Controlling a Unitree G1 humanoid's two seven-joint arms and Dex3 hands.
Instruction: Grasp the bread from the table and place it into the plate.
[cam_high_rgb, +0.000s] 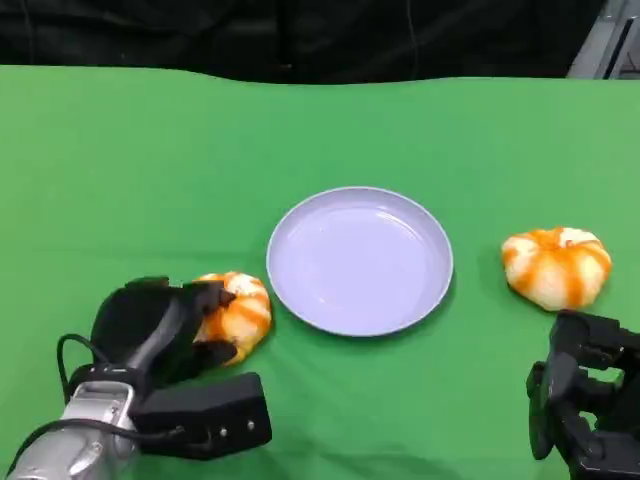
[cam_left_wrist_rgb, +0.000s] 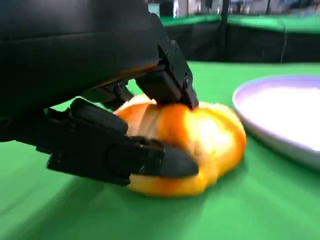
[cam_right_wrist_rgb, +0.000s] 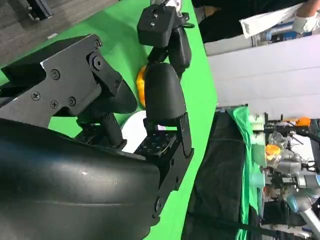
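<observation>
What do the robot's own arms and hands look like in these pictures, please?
The left forearm is a silver cylinder with a thin black cable looping beside it and a boxy black block at the wrist. The left hand is matte black, with a rounded shell and chunky fingers. The right hand is likewise black and blocky, its angular plates showing small screw heads.

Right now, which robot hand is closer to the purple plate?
Left. The left hand is wrapped around a bread roll lying just beside the plate. The right hand sits farther off, near the other roll.
</observation>
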